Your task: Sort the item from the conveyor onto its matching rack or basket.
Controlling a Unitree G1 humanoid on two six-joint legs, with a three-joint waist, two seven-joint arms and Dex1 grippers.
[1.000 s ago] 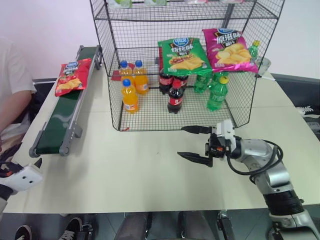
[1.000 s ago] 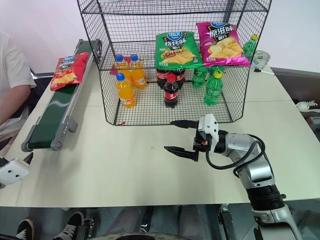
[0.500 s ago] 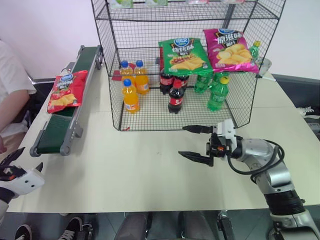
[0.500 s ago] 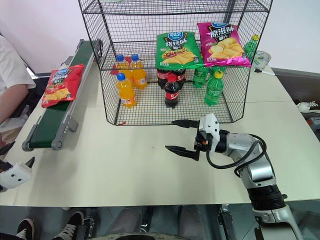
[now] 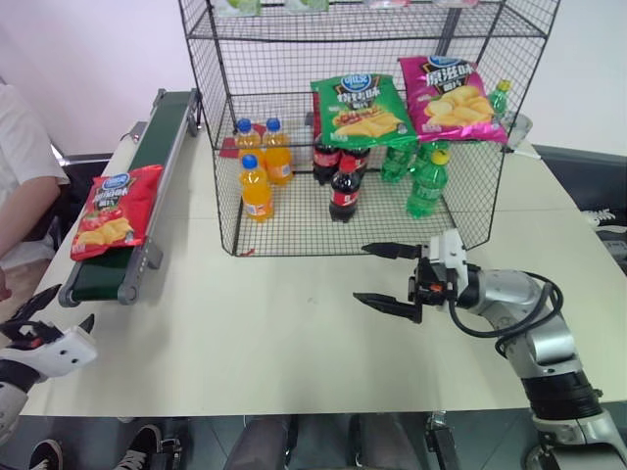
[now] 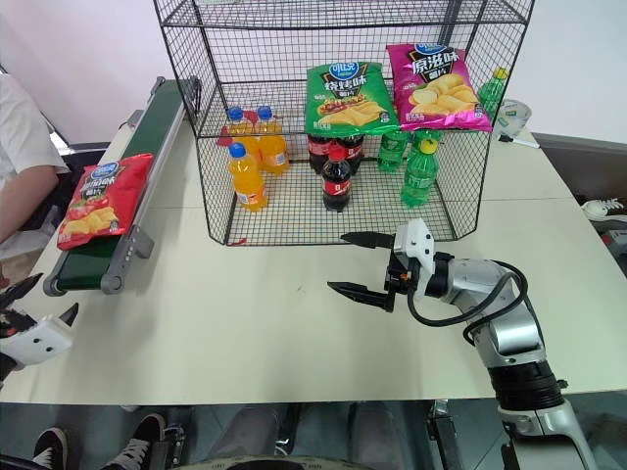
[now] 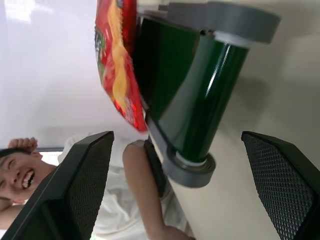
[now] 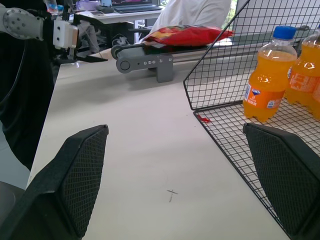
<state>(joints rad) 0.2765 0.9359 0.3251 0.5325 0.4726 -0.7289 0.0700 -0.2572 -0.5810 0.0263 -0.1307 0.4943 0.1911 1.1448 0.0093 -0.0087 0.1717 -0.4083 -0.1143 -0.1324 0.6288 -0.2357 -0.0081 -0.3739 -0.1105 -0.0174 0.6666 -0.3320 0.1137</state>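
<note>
**A:** Where's the shiny red crisp bag (image 5: 117, 209) with the round blue logo?

**B:** Lying flat on the long dark green conveyor belt (image 5: 116, 259) with grey metal side rails, near the belt's close end, overhanging the rail on the outer side. Nothing of mine touches it.

**A:** Your left pincer?

**B:** Left gripper (image 5: 47, 314) sits low off the table's near left corner, just short of the belt's end roller. Black fingers (image 7: 75, 185) spread wide, nothing between them. In my left wrist view the grey end roller and the red bag's edge sit in the gap ahead (a person in a white shirt (image 5: 22, 176) is behind the belt too).

**A:** Right one?

**B:** Right gripper (image 5: 384, 276) hangs above the pale table (image 5: 274, 343), pointing across toward the left, just in front of the tall black wire-mesh shelf cage (image 5: 362, 127). Jaws apart, empty.

**A:** What's in the cage?

**B:** Bottom tier: three orange drink bottles (image 5: 255, 186), dark cola bottles (image 5: 344, 190), green soda bottles (image 5: 424, 183). Tier above: a green crisp bag (image 5: 359, 110) and a magenta crisp bag (image 5: 450, 98) side by side, leaning toward me. The red bag is well apart from the cage, out on the belt.
</note>
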